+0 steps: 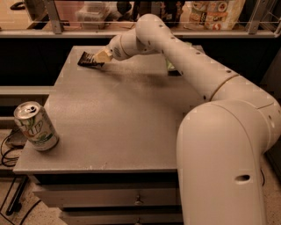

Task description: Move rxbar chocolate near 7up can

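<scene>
The rxbar chocolate [89, 59] is a small flat black bar at the far left of the grey table [123, 114]. My gripper [102, 56] is at the bar's right end, shut on it, and holds it just over the tabletop. The arm reaches in from the right across the back of the table. The 7up can [35, 126] stands upright at the table's front left corner, far from the bar and the gripper.
A green chip bag [170, 67] lies at the back right, mostly hidden behind my arm. A shelf with a rail and packaged goods [215, 13] runs behind the table. Cables [9, 154] lie on the floor to the left.
</scene>
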`<state>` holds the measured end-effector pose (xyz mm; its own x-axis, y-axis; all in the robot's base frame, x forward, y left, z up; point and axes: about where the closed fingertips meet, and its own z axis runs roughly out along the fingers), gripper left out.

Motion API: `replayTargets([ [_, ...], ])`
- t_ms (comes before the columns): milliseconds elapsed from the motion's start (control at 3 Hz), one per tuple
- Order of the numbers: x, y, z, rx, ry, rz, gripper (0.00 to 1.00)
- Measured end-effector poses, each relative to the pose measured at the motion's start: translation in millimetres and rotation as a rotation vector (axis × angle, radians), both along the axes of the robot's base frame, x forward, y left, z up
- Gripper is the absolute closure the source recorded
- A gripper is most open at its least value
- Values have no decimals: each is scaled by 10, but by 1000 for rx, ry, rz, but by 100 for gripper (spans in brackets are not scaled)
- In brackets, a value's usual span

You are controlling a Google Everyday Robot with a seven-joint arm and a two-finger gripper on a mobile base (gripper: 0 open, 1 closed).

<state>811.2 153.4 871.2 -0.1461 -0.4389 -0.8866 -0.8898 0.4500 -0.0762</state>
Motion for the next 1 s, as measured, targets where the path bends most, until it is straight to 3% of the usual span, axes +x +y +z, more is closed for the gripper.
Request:
replayTargets([
  [333, -389, 171, 106, -25, -27, 63, 100],
  [667, -895, 273, 78, -25, -7, 94, 100],
  [1000, -1468, 277, -268, 2, 90, 115, 100],
])
